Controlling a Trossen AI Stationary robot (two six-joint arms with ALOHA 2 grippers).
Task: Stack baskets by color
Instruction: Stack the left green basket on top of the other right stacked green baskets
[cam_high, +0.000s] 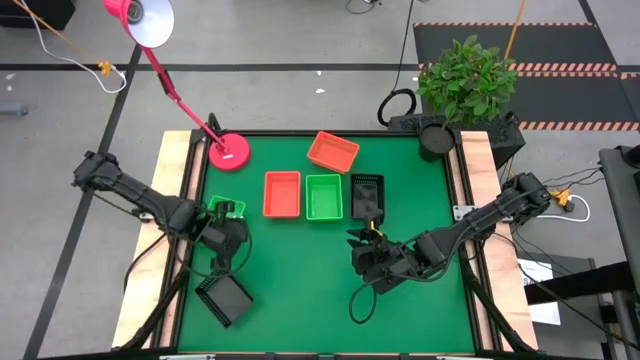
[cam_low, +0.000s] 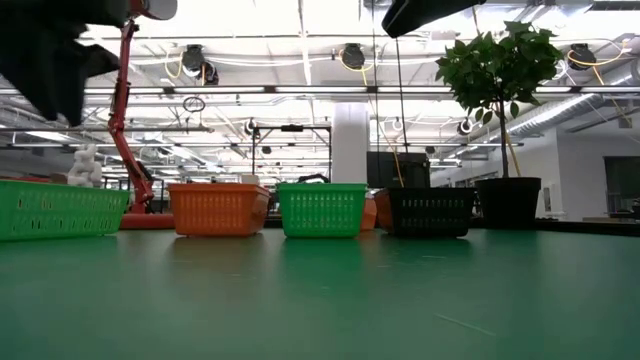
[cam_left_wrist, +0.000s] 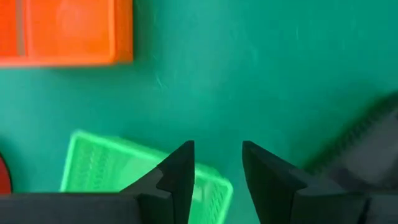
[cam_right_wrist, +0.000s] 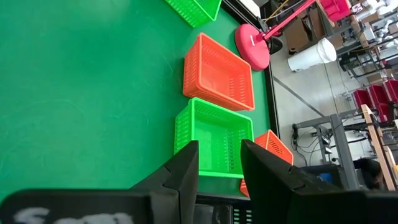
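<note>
Left gripper (cam_high: 225, 237) hovers with fingers apart, empty, just above a bright green slotted plastic basket (cam_high: 227, 208) at the green table's (cam_high: 300, 290) left edge; right gripper (cam_high: 366, 250) waits open.

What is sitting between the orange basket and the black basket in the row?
A green basket sits between the orange basket and the black basket. The high view shows it, and so does the low view.

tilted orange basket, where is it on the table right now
In the high view the tilted orange slotted plastic basket sits at the far edge of the green table, right of the pink round lamp base and behind the green basket in the middle row.
</note>
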